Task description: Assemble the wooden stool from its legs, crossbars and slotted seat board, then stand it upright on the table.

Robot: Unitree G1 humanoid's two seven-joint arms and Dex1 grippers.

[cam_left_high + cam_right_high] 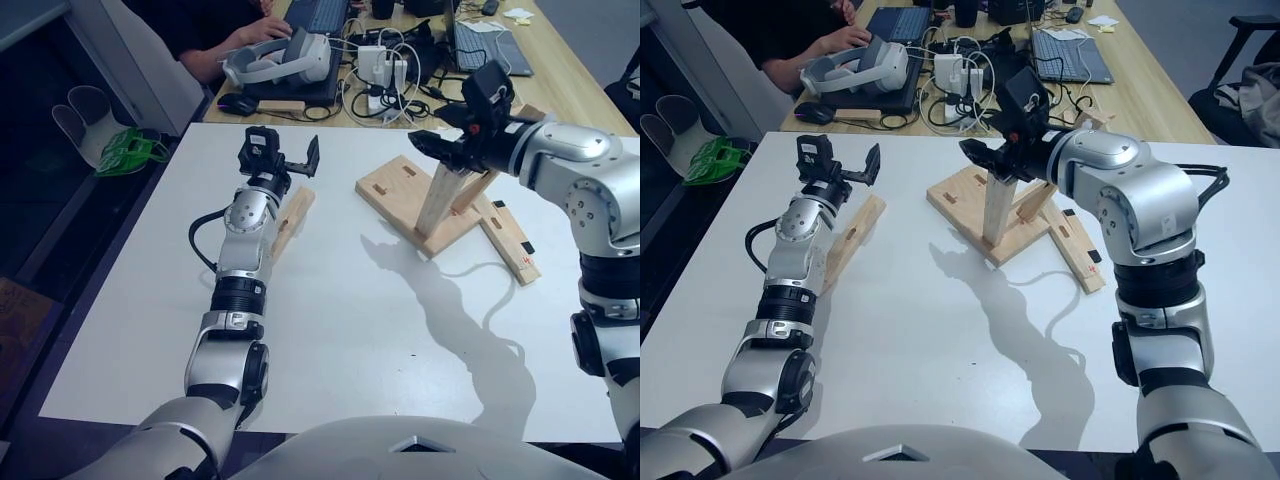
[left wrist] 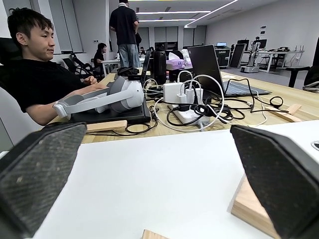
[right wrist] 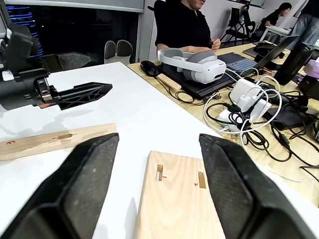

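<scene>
Backing onto cluttered desk, white table, left tool wide, right tool part open

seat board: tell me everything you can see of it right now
The seat board is a pale rectangle of bare wood, lying flat on the far half of the white table. Small rectangular slots are cut near its corners, with small red marks by them. One leg stands upright on it, just below the open right gripper. Neither gripper touches the board.
</scene>
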